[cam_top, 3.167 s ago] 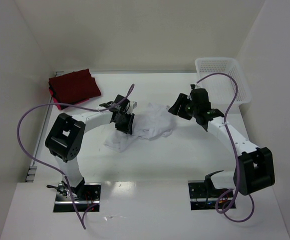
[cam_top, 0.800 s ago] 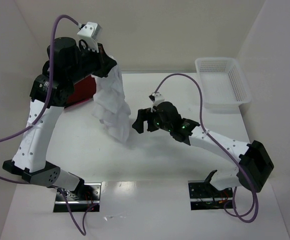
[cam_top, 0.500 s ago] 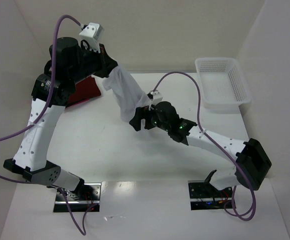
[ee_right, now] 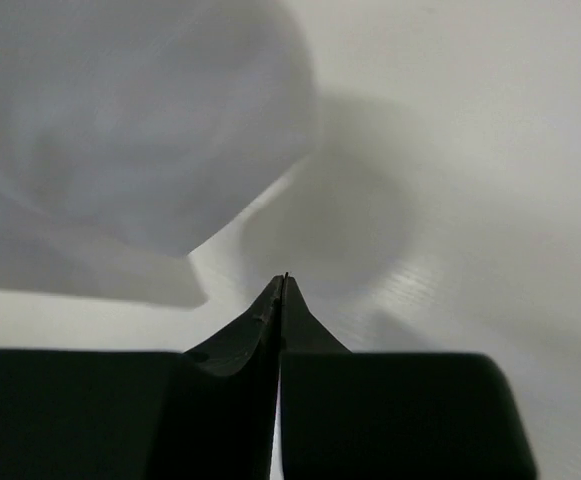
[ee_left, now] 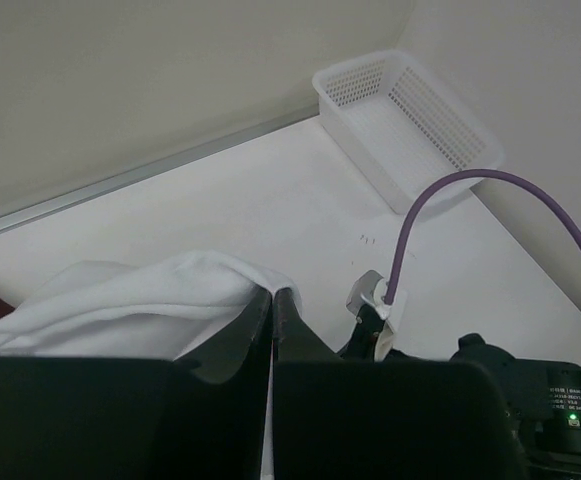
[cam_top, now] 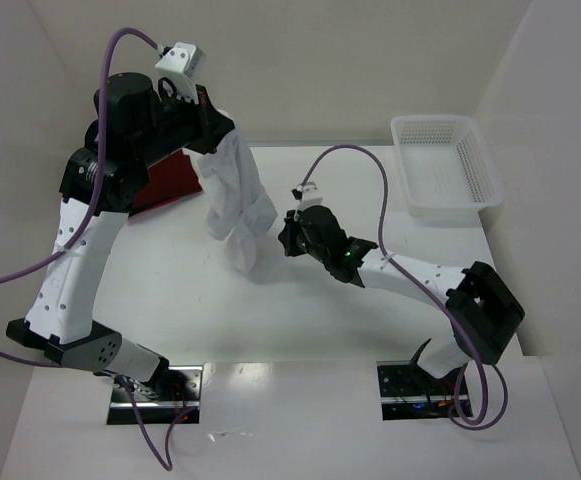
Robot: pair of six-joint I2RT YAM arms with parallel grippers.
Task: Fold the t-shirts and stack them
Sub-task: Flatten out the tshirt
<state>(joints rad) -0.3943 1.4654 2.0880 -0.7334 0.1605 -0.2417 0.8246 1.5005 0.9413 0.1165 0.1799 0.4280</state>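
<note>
Your left gripper (cam_top: 213, 134), upper left, pinches the white shirt (cam_top: 236, 205); your right gripper (cam_top: 288, 238), centre frame, sits beside it, jaws pressed together.

White plastic mesh basket (cam_top: 440, 165) upright at far right corner of white worktop (cam_top: 300, 320), close against right wall, plain pale back wall (cam_top: 300, 70), grey seam strip (ee_left: 120, 182) along worktop's far edge

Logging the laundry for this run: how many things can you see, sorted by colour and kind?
white t-shirt: 1
dark red folded stack: 1 (partly hidden behind the arm, so the shirts in it cannot be counted)
white mesh basket: 1
Total: 3
</note>
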